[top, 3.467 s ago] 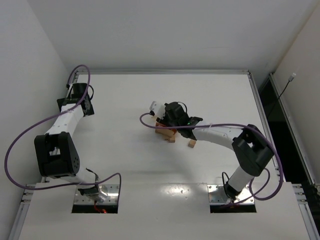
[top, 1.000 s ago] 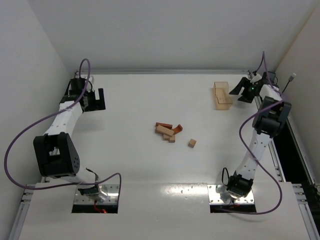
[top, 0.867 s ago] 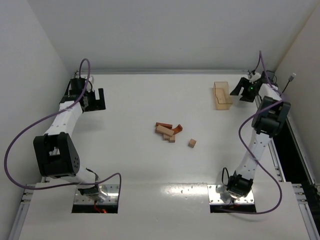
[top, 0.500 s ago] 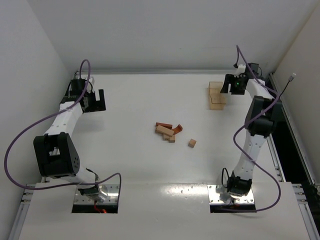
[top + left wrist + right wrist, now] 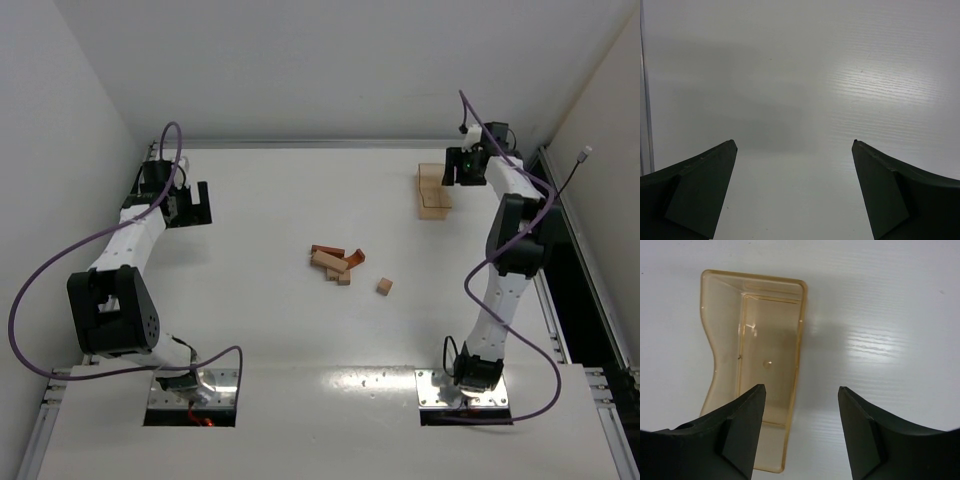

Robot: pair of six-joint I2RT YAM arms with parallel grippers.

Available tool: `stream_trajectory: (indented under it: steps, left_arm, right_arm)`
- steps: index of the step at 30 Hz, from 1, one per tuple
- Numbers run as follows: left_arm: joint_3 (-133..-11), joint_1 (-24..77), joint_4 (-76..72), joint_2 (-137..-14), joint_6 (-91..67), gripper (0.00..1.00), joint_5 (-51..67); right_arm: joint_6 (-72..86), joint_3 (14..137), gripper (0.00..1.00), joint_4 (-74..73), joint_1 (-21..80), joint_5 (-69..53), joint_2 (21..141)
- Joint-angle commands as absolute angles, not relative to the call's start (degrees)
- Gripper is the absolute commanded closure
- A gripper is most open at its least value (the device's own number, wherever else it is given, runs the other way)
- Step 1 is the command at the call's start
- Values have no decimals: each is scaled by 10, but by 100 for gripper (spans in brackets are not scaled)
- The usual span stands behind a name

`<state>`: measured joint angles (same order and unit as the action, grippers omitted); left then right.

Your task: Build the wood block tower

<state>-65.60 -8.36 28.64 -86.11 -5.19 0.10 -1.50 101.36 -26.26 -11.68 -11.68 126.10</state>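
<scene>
Several tan and reddish-brown wood blocks (image 5: 334, 263) lie in a loose heap at the table's middle, and one small tan cube (image 5: 384, 287) lies apart to their right. No tower stands. My right gripper (image 5: 462, 166) is open and empty at the far right, over the right side of a shallow light tray (image 5: 433, 196). In the right wrist view the tray (image 5: 771, 340) is empty and my open gripper (image 5: 801, 388) straddles its right rim. My left gripper (image 5: 193, 203) is open and empty at the far left; its wrist view shows only bare table between the open gripper (image 5: 795, 144).
The table's metal rail (image 5: 320, 144) runs along the far edge, close behind the right gripper, and white walls close in both sides. A dark gap (image 5: 560, 250) lies beyond the table's right edge.
The right arm left the block heap and swung to the far right corner, then shifted left over the tray. The tray has slid slightly left. The left arm has barely moved.
</scene>
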Motion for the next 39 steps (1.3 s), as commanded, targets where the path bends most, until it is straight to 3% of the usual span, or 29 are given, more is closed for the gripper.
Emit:
stream_trajectory:
  steps: [1, 15, 21, 24, 30, 39]
  left_arm:
    - [-661, -90, 275, -841, -57, 0, -1]
    - [-666, -90, 275, -846, -52, 0, -17]
    - [-671, -90, 275, -853, -52, 0, -17]
    - [-671, -90, 275, -853, -52, 0, -17]
    - [-671, -90, 275, -853, -52, 0, -17]
    - [-671, -90, 275, -863, -52, 0, 1]
  right_arm:
    - [-27, 1020, 44, -263, -95, -96, 1253]
    - [-33, 1031, 58, -269, -70, -39, 1290]
    - [-14, 1042, 78, -282, -70, -19, 1313]
    - [-8, 1037, 100, -289, -70, -11, 1313]
    - [-8, 1038, 100, -284, -82, 26, 1296]
    - [-59, 1183, 100, -340, -130, 52, 1352]
